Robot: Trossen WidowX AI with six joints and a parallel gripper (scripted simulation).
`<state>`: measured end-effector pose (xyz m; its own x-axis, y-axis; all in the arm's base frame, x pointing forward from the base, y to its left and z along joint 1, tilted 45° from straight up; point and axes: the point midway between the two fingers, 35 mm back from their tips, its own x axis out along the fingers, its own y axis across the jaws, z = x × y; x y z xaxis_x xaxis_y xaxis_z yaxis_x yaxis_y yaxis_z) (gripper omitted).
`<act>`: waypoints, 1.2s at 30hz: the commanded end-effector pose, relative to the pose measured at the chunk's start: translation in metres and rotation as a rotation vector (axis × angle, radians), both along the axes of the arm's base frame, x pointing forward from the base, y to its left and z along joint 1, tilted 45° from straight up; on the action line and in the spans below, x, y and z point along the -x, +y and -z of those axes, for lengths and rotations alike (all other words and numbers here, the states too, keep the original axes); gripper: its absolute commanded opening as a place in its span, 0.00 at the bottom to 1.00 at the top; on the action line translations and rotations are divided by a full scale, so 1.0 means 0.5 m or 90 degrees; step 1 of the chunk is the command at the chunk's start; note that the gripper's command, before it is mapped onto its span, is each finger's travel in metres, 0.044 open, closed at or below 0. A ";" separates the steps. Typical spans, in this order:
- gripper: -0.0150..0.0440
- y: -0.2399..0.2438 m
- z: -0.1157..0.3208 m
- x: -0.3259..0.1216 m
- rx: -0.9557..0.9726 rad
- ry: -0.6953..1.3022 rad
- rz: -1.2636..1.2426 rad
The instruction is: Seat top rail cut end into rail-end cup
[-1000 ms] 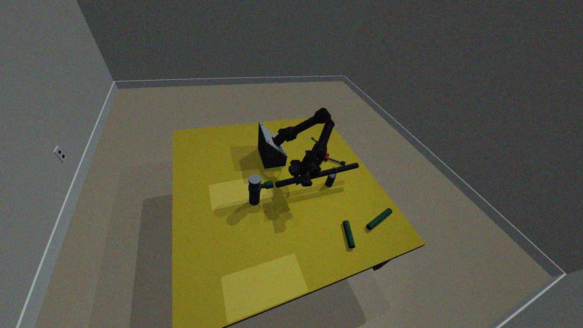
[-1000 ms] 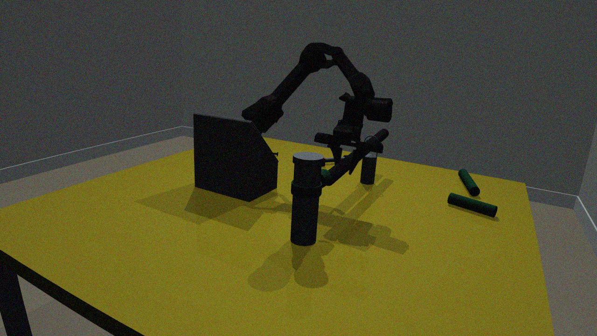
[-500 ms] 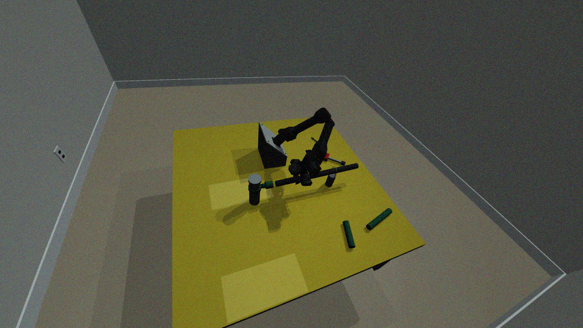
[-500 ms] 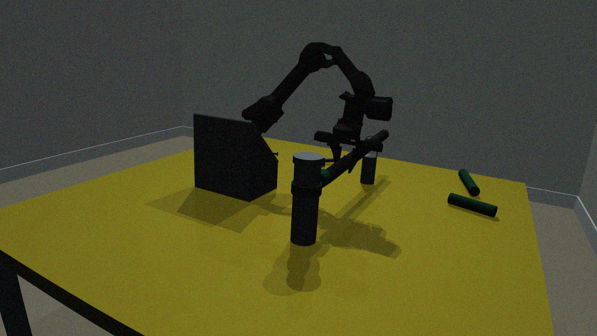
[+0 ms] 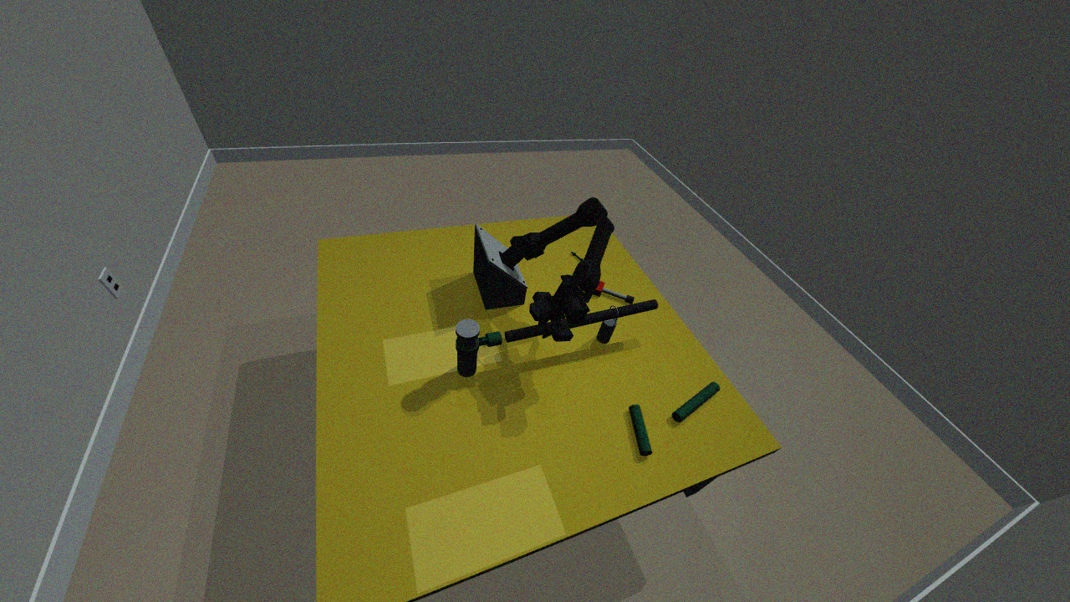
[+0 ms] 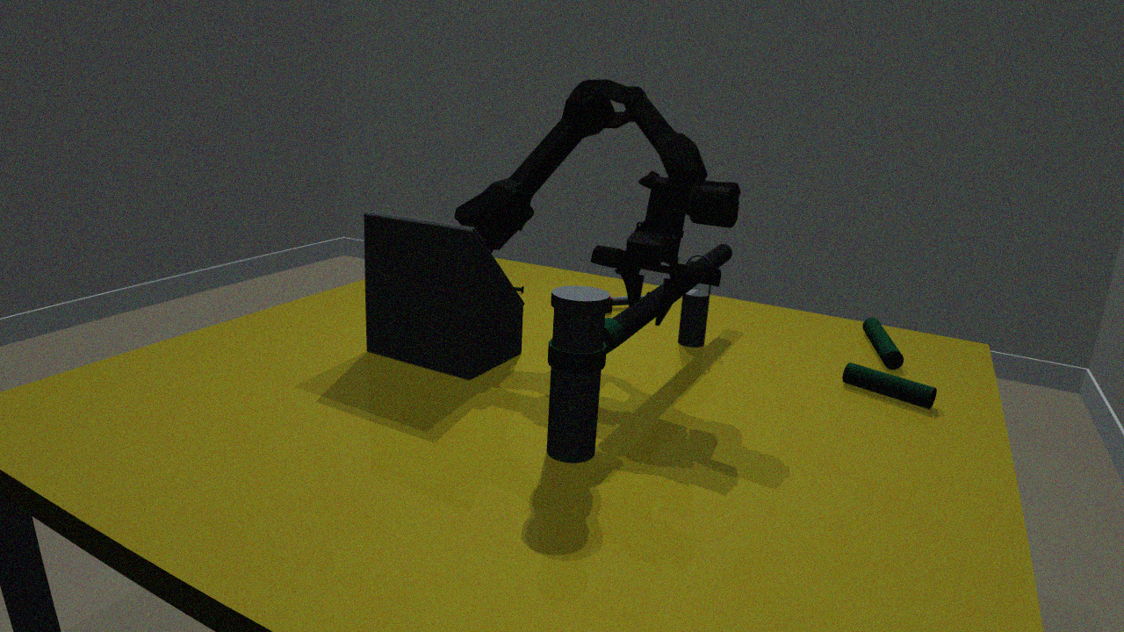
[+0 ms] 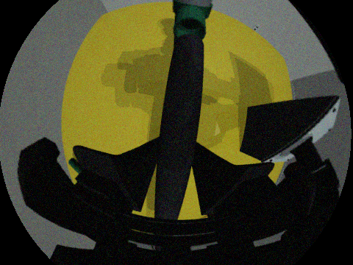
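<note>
Top view: The hand (image 5: 559, 323) (image 6: 646, 314) (image 7: 176, 141) is clamped on the rail (image 5: 523, 331) (image 6: 640, 316) (image 7: 184, 85). The rail crosses beneath the hand and projects on both sides. Its shorter portion points toward the big post (image 5: 466, 362) (image 6: 572, 408); its longer portion passes through the loop cap (image 5: 613, 319) at the small post (image 5: 606, 331) (image 6: 692, 320). The cut end is near the green end cup (image 5: 493, 339) (image 6: 610, 330) (image 7: 190, 22), with a narrow gap between them. The rail is a long, straight, dark cylinder, held above the yellow counter (image 5: 359, 441) (image 6: 392, 503) (image 7: 88, 92).

Exterior view: The rail runs between the fingers and slopes down toward the big post. Its near end overlaps the cup in this line of sight; seating cannot be determined here. The brace band (image 6: 577, 353) encircles the big post below the pale post cap (image 6: 580, 293).

Wrist view: The rail lies lengthwise between the two fingers, with one finger against each side. Its surface is smooth and almost black. Its far end lines up closely with the cup; the exact contact cannot be determined.
</note>
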<state>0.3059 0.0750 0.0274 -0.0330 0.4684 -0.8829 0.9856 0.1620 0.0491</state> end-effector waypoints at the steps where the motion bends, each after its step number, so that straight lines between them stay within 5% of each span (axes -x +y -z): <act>1: 0.25 -0.010 -0.002 -0.004 0.002 -0.003 0.002; 36: 0.25 -0.042 0.031 -0.009 -0.002 -0.001 -0.003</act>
<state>0.3096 0.0588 0.0135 -0.0402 0.4782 -0.8773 0.9844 0.1697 0.0474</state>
